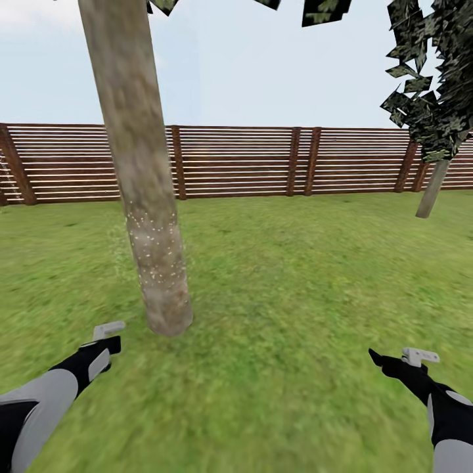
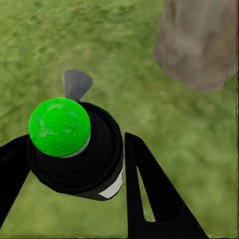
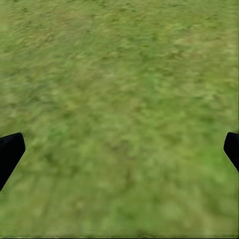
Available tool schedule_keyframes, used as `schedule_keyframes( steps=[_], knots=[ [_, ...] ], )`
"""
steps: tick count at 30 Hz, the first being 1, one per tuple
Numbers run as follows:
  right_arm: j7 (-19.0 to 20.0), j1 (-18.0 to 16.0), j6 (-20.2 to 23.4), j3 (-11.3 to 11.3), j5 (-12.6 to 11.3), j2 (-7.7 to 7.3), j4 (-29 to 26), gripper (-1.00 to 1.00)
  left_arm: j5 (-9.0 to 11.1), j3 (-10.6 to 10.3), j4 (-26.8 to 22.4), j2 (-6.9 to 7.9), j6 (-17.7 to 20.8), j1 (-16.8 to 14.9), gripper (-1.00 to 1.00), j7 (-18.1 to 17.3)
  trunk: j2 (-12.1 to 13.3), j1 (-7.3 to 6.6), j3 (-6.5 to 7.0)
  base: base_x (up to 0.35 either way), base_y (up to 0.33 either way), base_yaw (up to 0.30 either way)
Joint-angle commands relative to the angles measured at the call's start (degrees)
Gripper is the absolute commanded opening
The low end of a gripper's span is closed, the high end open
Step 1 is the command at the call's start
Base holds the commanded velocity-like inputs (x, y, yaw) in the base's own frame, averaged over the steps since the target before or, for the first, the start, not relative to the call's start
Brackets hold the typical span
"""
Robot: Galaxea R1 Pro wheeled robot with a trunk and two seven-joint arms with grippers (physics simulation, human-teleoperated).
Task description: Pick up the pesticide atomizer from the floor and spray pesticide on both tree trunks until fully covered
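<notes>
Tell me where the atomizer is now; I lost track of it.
The atomizer sits in the left gripper, seen in the left wrist view, near the speckled tree trunk's base.

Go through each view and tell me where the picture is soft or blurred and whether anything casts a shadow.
Head view: fence and near tree trunk fairly sharp, pesticide speckles distinct; lawn smears toward the bottom edge; no cast shadows on it. Left wrist view: atomizer crisp, grass soft. Right wrist view: grass uniformly blurred, evenly lit, no glare.
</notes>
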Motion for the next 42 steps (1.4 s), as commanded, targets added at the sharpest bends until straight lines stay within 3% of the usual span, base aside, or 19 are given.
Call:
schedule_keyframes(
  steps=[1,2,3,5,7,8,9,10,11,14,23,32,34,35,37,38,40,42],
  knots=[
    [-0.05,0.0,-0.02,0.0,0.04,-0.04,0.03,1.0,-0.22,-0.07,0.28,0.0,-0.01,0.47,-1.0,-2.82,0.0,0.0,0.0,-0.255,0.217,0.0],
    [-0.06,0.0,-0.07,0.01,0.1,-0.06,0.12,1.0,-0.8,-0.07,0.41,0.03,-0.12,1.17,-1.0,-5.63,0.0,0.0,0.0,-0.256,0.218,0.0],
    [-0.05,0.0,-0.06,0.01,0.13,-0.08,0.18,1.0,-2.69,-0.07,0.48,0.12,-0.59,1.65,-1.0,-7.94,0.0,0.0,0.0,-0.256,0.218,0.0],
    [0.08,0.0,-0.03,0.18,0.19,-0.03,0.26,1.0,-9.62,-0.05,0.6,0.22,-1.9,2.08,-1.0,-9.92,0.0,0.0,0.0,-0.256,0.218,0.0],
    [0.45,0.0,0.02,0.32,0.23,-0.25,0.35,1.0,-19.22,0.0,0.69,0.24,-2.64,2.27,-1.0,-15.03,0.0,0.0,0.0,-0.249,0.21,0.0],
    [0.53,0.02,0.11,0.83,0.24,-0.39,0.35,1.0,-21.96,0.01,0.71,0.3,-2.85,2.34,-1.0,-19.32,0.0,0.0,0.0,-0.237,0.197,0.0],
    [0.61,0.01,0.35,2.95,0.24,-0.47,0.34,1.0,-23.44,0.01,0.72,0.37,-3.51,2.49,-1.0,-22.72,0.0,0.0,0.0,-0.236,0.191,0.0],
    [0.65,0.01,0.46,5.32,0.21,-0.52,0.33,1.0,-24.02,0.01,0.72,0.39,-4.27,2.75,-1.0,-24.29,0.0,0.0,0.0,-0.238,0.189,0.0],
    [0.67,0.0,0.56,9.2,0.19,-0.55,0.33,1.0,-24.54,0.01,0.72,0.42,-5.57,3.34,-1.0,-25.64,0.0,0.0,0.0,-0.243,0.187,0.0],
    [0.59,0.0,0.59,13.78,0.16,-0.3,0.11,1.0,-24.92,0.02,0.73,0.42,-6.79,3.97,-1.0,-26.83,0.0,0.0,0.0,-0.253,0.185,0.0],
    [0.51,0.0,0.22,14.35,-0.17,-0.58,0.0,1.0,-25.0,0.02,2.35,-0.28,-7.12,4.34,-1.0,-26.83,0.0,0.0,0.0,-0.279,0.078,0.0],
    [0.53,-0.04,0.21,14.84,-0.12,-0.64,-0.03,1.0,-25.16,-0.04,2.34,-0.84,-7.15,4.36,-1.0,-26.94,0.0,0.0,0.0,-0.02,0.001,0.0],
    [0.69,-0.1,0.51,15.24,-0.01,-0.64,-0.4,1.0,-25.51,-0.11,2.26,-2.14,-7.07,4.36,-1.0,-27.03,0.0,0.0,0.0,0.0,0.0,0.0],
    [0.88,-0.09,0.6,17.62,0.07,-0.63,-0.61,1.0,-27.16,-0.33,2.24,-2.89,-7.02,4.36,-1.0,-27.05,0.0,0.0,0.0,0.0,0.0,0.0],
    [2.86,-0.09,0.81,28.28,-0.01,-0.67,-0.76,1.0,-33.27,-0.84,2.28,-4.58,-6.92,4.36,-1.0,-27.26,0.0,0.0,0.0,0.0,0.0,0.0],
    [3.54,-0.09,0.88,31.95,-0.1,-0.58,-0.76,1.0,-35.84,-0.94,2.3,-5.55,-6.9,4.36,-1.0,-28.36,0.0,0.0,0.0,0.0,0.0,0.0],
    [7.13,-0.09,2.16,35.01,-0.11,-0.31,-0.63,1.0,-38.37,-1.12,2.26,-6.87,-6.89,4.36,-1.0,-32.23,0.0,0.0,0.0,0.0,0.0,0.0],
    [14.95,-0.39,4.14,35.86,0.07,-0.15,-0.57,1.0,-39.17,-2.08,2.17,-7.27,-6.88,4.36,-1.0,-35.79,0.0,0.0,0.0,0.0,0.0,0.0]
  ],
)
